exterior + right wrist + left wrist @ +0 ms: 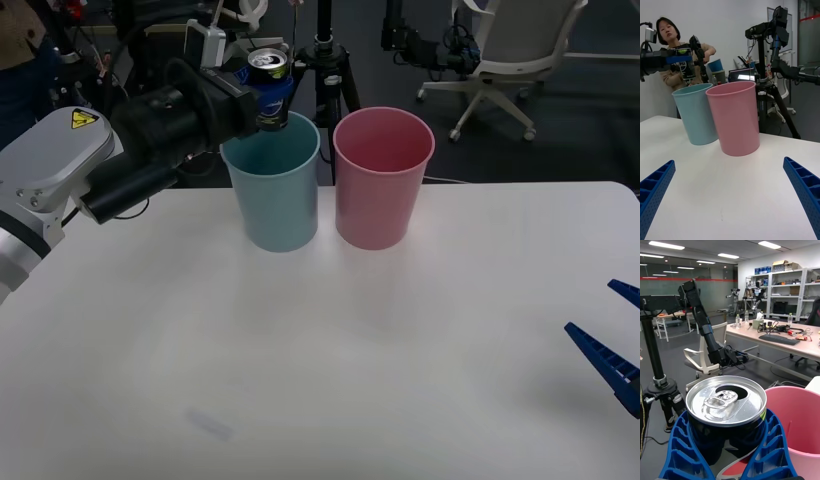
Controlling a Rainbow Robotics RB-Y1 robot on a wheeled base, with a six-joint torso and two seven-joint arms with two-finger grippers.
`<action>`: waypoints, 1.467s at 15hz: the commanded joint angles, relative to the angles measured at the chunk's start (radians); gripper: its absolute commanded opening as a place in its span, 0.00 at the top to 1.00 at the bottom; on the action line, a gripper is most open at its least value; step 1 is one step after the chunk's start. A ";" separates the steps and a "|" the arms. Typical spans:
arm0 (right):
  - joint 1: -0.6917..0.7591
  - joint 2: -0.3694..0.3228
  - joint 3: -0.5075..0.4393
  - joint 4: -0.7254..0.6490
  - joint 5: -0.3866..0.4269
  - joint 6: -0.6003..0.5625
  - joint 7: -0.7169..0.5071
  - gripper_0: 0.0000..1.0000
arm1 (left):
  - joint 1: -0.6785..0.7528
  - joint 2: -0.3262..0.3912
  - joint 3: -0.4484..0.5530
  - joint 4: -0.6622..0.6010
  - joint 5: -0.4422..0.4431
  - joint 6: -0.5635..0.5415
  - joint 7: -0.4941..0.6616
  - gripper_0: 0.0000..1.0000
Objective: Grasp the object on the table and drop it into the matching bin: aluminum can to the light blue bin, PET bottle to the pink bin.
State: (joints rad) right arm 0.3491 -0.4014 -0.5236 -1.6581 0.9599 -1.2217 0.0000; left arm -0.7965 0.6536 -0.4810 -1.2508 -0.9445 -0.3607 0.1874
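The aluminum can [268,80], silver-topped with a dark blue body, is held upright in my left gripper [266,95], which is shut on it just above the far rim of the light blue bin [272,195]. Close up, the can [727,408] has its pull tab up and blue fingers [681,450] pressed against both sides. The pink bin [382,178] stands right beside the blue one, to its right. From the right wrist, the can [685,67] hangs over the light blue bin [696,114] next to the pink bin [735,118]. My right gripper [612,340] rests open low at the table's right edge.
Both bins stand near the far edge of the white table [320,370]. Behind the table are a black tripod [325,60] and a white office chair [515,50]. The pink bin's rim [797,416] is close to the held can.
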 commanded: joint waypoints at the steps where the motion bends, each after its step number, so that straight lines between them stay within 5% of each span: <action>1: 0.000 0.000 0.000 0.000 0.000 0.000 0.000 0.00 | 0.000 -0.006 0.001 0.002 -0.005 0.006 0.000 0.93; 3: 0.000 0.000 0.000 0.000 0.000 0.000 0.000 0.00 | 0.000 -0.008 0.001 0.005 0.001 0.006 0.000 0.77; 4: 0.000 0.000 0.000 0.000 0.000 0.000 0.000 0.00 | 0.000 -0.008 0.001 0.005 0.001 0.008 0.000 0.10; 5: 0.000 0.000 0.000 0.000 0.000 0.000 0.000 0.00 | 0.000 -0.008 -0.001 0.005 0.006 0.008 0.000 0.00; 16: 0.000 0.000 0.000 0.000 0.000 0.000 0.000 0.00 | 0.002 -0.009 0.001 0.004 0.056 0.000 -0.003 0.00; 22: 0.000 0.000 0.000 0.000 0.000 0.000 0.000 0.00 | 0.063 0.118 0.004 -0.070 0.197 -0.077 -0.042 0.00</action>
State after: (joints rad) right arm 0.3491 -0.4014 -0.5236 -1.6581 0.9599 -1.2217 0.0000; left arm -0.7514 0.7536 -0.4791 -1.2968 -0.7640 -0.4412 0.1507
